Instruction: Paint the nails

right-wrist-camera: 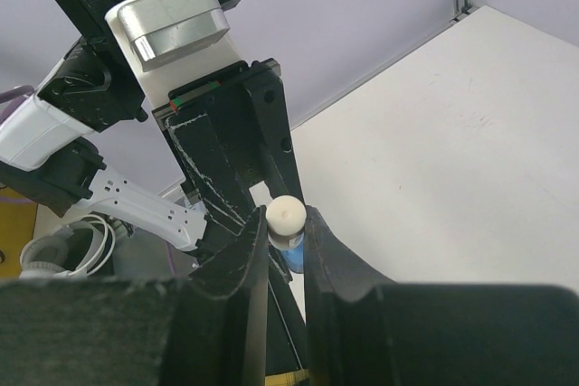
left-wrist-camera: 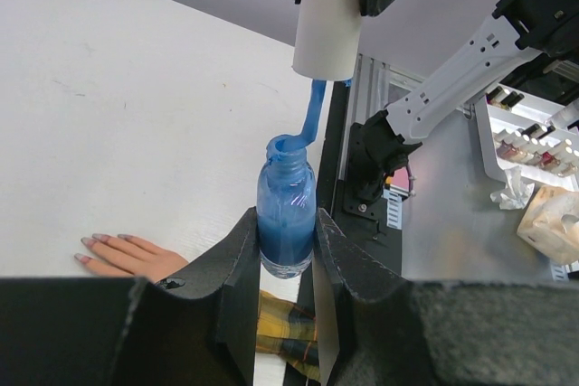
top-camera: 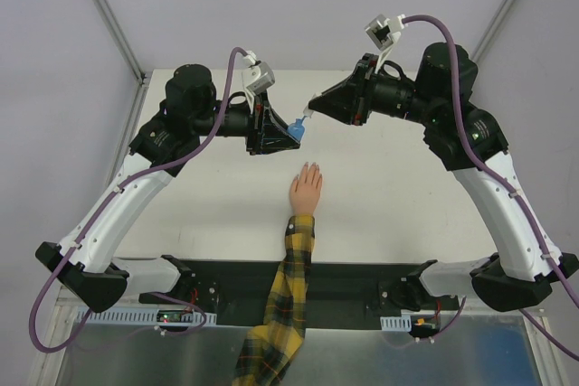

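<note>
I have the left claw (left-wrist-camera: 286, 243) clamped on the blue bottle (left-wrist-camera: 286, 201), the right claw (right-wrist-camera: 286, 228) pinching the white cap (right-wrist-camera: 284, 213); the nails (left-wrist-camera: 99, 238) near the left claw look pale pink.

A robot lab cell: grey panel walls (top-camera: 271, 6), aluminium posts (top-camera: 111, 15), white table (top-camera: 389, 205).

The top external view looks steeply down from above and behind the robot, far enough off to take in the whole white table (top-camera: 389, 196). The left wrist view sits close behind the left gripper (left-wrist-camera: 286, 223) and faces the right arm, while the right wrist view peers closely past the right gripper (right-wrist-camera: 284, 223) at the left one. All three share the blue bottle (top-camera: 296, 132) and white cap (right-wrist-camera: 284, 214); the top and left wrist views also share the peach-coloured hand (top-camera: 306, 189).
</note>
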